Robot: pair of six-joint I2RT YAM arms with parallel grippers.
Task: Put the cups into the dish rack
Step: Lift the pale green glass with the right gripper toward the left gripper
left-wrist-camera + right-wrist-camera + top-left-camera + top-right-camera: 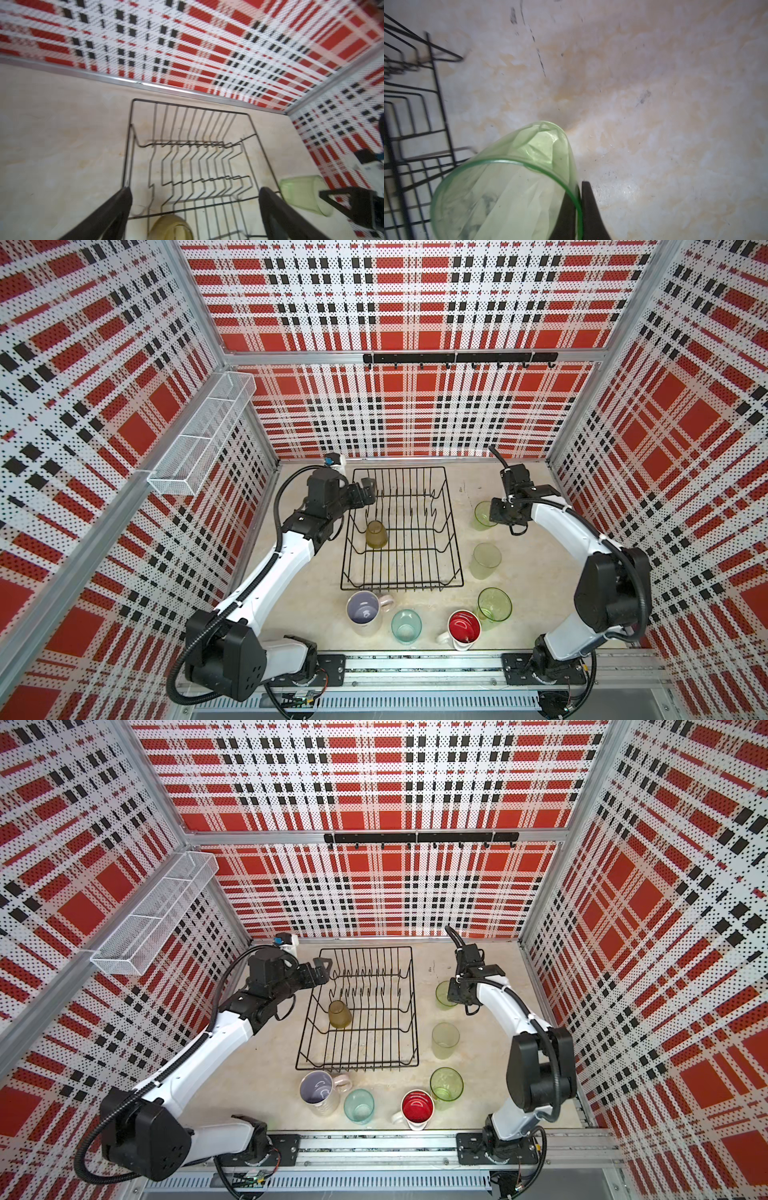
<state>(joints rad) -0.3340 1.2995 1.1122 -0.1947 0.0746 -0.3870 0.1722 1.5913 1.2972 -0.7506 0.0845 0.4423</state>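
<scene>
Right claw (581,185): pinching rim of clear green tumbler (508,187), three o'clock of black wire dish rack (415,568).
Left claw (195,189): spread wide.

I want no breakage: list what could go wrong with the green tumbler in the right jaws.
1. The right jaws pinch only the thin wall of the green tumbler, one inside, one outside; it may slip or swing.
2. The rim of the dish rack is close by; the tumbler could snag on it.

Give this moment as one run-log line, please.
right hand: shut on green tumbler rim | left hand: open above dish rack | loaded: amber cup
</scene>
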